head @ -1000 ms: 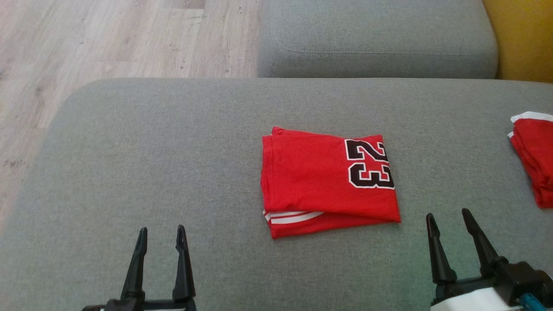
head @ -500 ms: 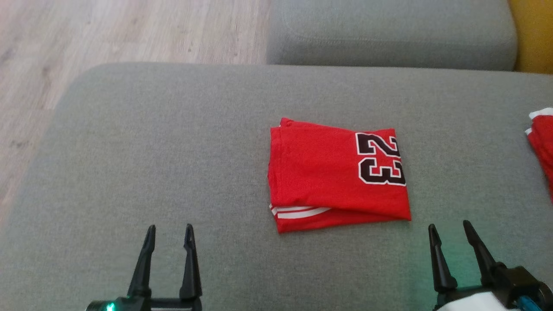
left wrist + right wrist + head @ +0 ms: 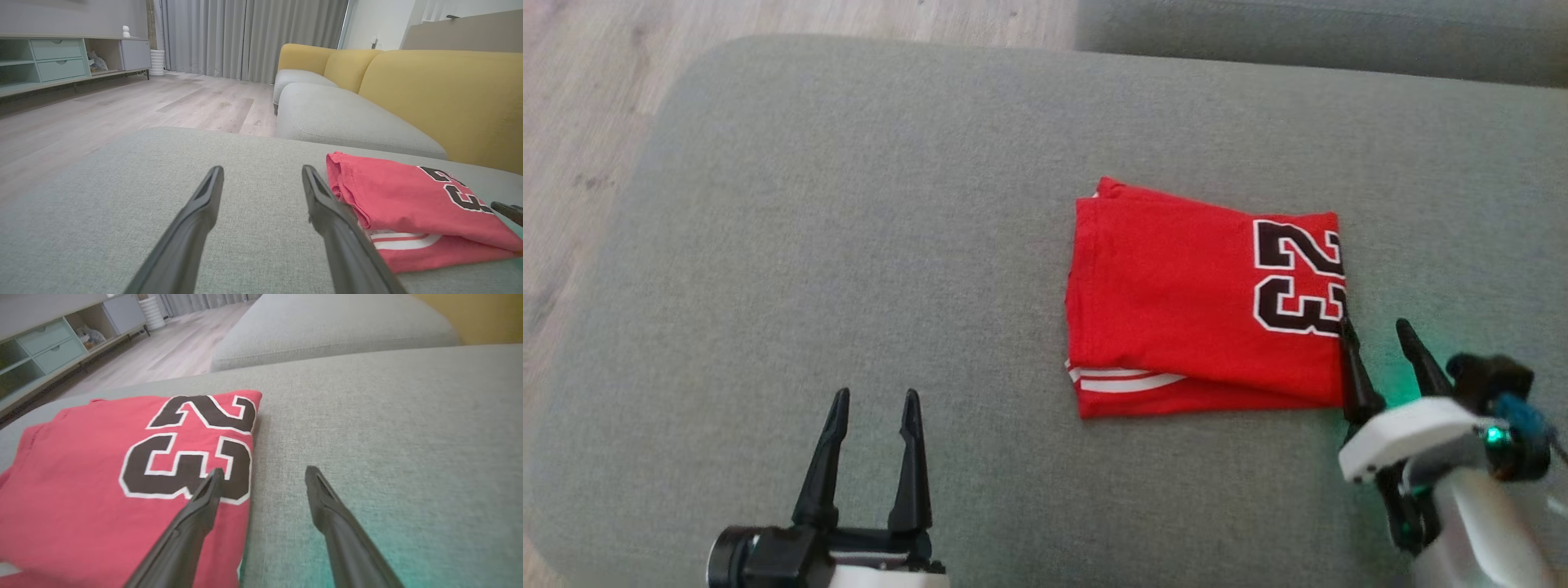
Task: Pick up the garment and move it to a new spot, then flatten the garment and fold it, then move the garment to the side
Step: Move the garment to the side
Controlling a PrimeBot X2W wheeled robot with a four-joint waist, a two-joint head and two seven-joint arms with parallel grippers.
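Home, living rm. Under the jaws of the left gripper point(image 3: 262, 169): grey upholstered cushion point(image 3: 102, 212). Ahead of them, to the right: sofa point(image 3: 429, 90) w/ yellow back, grey seats. Ahead-left: wood floor point(image 3: 122, 106), low cabinet point(image 3: 61, 57) w/ drawers. Far ahead: long grey curtains point(image 3: 245, 36).

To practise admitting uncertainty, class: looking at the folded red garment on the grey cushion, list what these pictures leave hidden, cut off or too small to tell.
Garment, head view: lower layers hidden under the top fold.
Right tool, head view: one finger overlaps the garment's edge; contact unclear.
Right wrist view: garment cut off by left and bottom edges.
Left wrist view: shelf items too small.
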